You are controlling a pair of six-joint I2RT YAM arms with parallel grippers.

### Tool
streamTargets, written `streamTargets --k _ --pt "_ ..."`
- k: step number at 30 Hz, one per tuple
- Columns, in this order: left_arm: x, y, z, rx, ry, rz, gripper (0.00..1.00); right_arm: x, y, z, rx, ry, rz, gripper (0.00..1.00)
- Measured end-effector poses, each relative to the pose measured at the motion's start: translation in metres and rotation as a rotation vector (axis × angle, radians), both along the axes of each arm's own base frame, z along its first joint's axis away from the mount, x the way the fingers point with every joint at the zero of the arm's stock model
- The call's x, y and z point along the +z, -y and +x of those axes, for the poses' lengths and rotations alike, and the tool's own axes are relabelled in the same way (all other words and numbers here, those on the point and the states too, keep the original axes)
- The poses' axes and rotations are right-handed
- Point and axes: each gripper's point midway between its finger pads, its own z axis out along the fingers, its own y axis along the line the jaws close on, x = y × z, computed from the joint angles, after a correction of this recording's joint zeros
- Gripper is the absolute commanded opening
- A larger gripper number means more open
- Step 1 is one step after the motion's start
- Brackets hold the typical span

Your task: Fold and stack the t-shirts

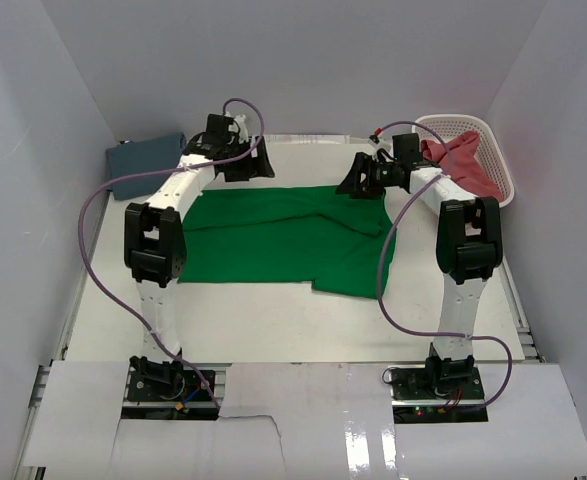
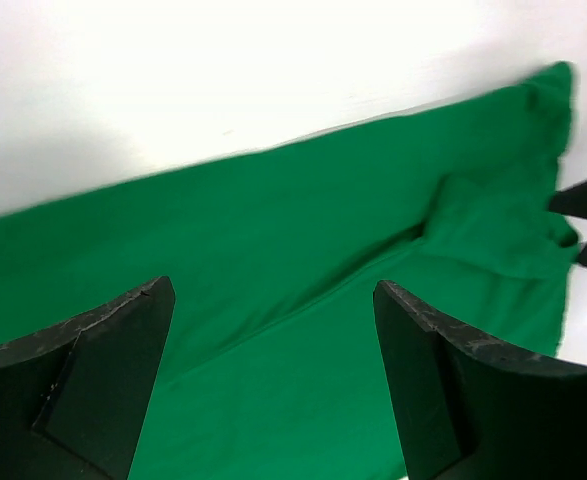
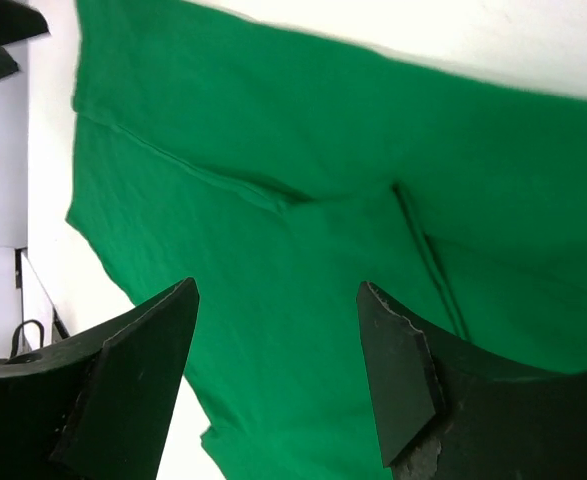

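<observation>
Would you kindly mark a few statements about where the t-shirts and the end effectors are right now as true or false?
1. The green t-shirt lies on the table. True.
2. The red t-shirt lies flat on the table. False: it sits bunched in the white basket at the far right.
3. The blue t-shirt sits at the table's far left corner. True.
4. The left end effector is clamped on the green t-shirt. False: it is open above the shirt and holds nothing.
5. The right end effector is open. True.
</observation>
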Motion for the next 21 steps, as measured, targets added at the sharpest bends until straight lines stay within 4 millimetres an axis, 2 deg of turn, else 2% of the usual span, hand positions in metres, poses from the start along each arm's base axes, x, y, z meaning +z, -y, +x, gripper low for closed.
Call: streamTargets --k 4,9,12,16,19,21 --pt "0.001 0.049 0.011 -0.098 0.017 -0.065 0.93 -0.010 0.011 -0.001 -0.009 -0.026 -0.018 0.71" --pt "-0.020 0.100 0.019 -0.183 -0.015 -0.143 0.93 -0.025 0.006 0.011 0.022 -0.047 -0.014 0.72" --pt "-0.040 0.111 0.017 -0.196 -0.070 -0.177 0.93 -0.042 0.003 0.016 0.036 -0.070 -0.015 0.72" --pt "-0.066 0.113 0.013 -0.188 -0.149 -0.211 0.93 -0.061 0.002 0.015 0.045 -0.117 -0.016 0.72" --pt "-0.076 0.113 0.006 -0.183 -0.195 -0.231 0.93 -0.066 0.001 0.014 0.053 -0.135 -0.008 0.72" --pt "-0.078 0.112 0.004 -0.181 -0.211 -0.243 0.93 -0.064 0.000 0.015 0.059 -0.131 -0.001 0.65"
